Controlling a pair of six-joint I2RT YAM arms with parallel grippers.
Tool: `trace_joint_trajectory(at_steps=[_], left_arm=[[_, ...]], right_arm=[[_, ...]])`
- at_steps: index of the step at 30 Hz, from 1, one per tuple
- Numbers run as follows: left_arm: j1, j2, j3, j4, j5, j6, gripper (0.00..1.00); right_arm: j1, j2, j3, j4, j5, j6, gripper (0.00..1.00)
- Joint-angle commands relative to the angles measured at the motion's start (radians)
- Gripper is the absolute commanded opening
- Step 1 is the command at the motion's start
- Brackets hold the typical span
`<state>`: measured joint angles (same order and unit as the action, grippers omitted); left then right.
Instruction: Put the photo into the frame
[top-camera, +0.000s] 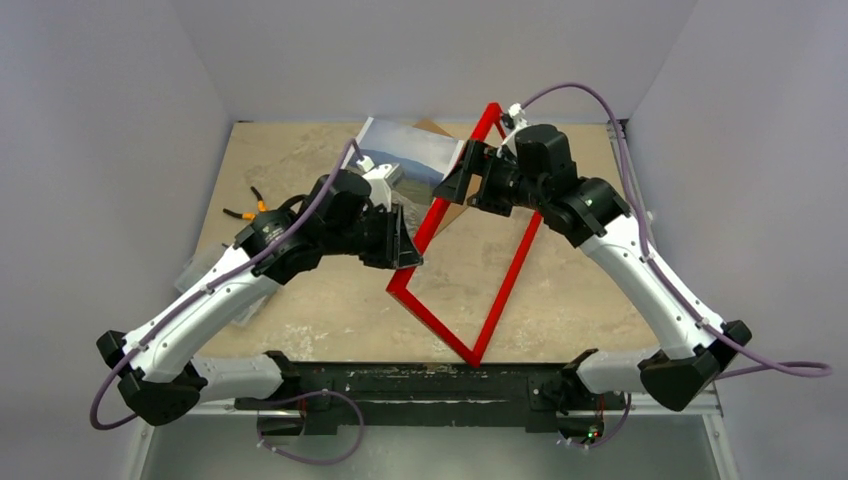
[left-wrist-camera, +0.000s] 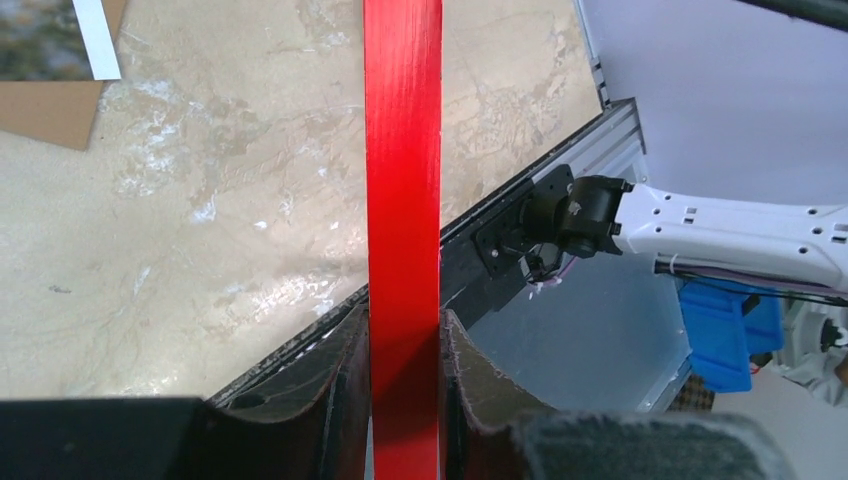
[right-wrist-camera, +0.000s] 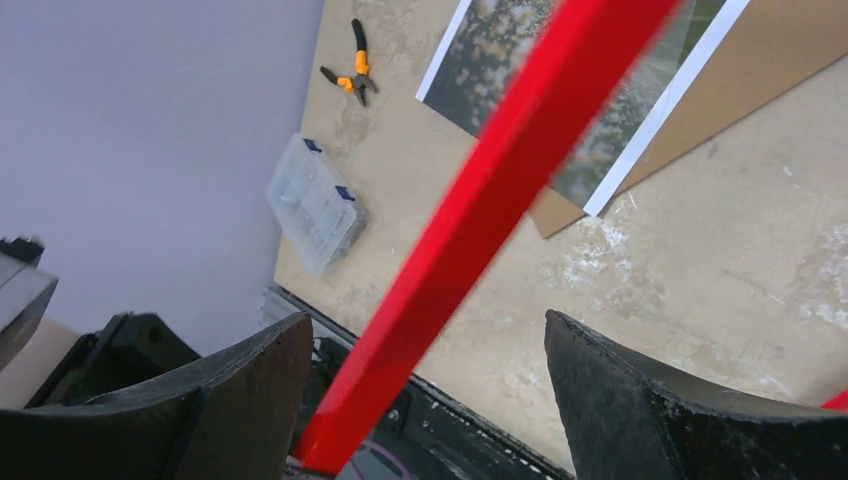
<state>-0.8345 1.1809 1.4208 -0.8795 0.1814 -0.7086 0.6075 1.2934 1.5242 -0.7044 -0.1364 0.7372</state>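
The red frame stands tilted on one corner near the table's front, its top up in the air above the table. My left gripper is shut on the frame's left bar; in the left wrist view that red bar runs straight between the pressed fingers of the left gripper. My right gripper is open around the upper part of the same bar. In the right wrist view the bar slants through the gap of the right gripper, close to the left finger. The photo lies flat at the back.
A brown backing board lies under the photo. Orange-handled pliers rest at the table's left, and a clear plastic box sits near the left edge, partly under my left arm. Grey walls close in on three sides.
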Motion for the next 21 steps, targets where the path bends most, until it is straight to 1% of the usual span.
trace_joint_trajectory(at_steps=[1, 5, 8, 12, 15, 21], left_arm=[[-0.042, 0.024, 0.101, 0.004, -0.050, 0.040, 0.00], [-0.071, 0.061, 0.148, -0.035, -0.076, 0.047, 0.00], [-0.088, 0.073, 0.168, -0.043, -0.091, 0.048, 0.00], [-0.099, 0.072, 0.173, -0.035, -0.097, 0.044, 0.00], [-0.104, 0.074, 0.173, -0.034, -0.102, 0.041, 0.00], [-0.106, 0.075, 0.175, -0.033, -0.111, 0.041, 0.00]], right_arm=[[-0.007, 0.046, 0.026, 0.059, -0.084, 0.068, 0.84], [-0.011, 0.066, -0.003, 0.105, -0.109, 0.111, 0.81], [-0.023, 0.069, -0.029, 0.131, -0.121, 0.137, 0.77], [-0.046, 0.047, -0.113, 0.202, -0.171, 0.190, 0.72], [-0.058, 0.027, -0.186, 0.272, -0.229, 0.232, 0.65], [-0.060, 0.007, -0.237, 0.280, -0.244, 0.238, 0.64]])
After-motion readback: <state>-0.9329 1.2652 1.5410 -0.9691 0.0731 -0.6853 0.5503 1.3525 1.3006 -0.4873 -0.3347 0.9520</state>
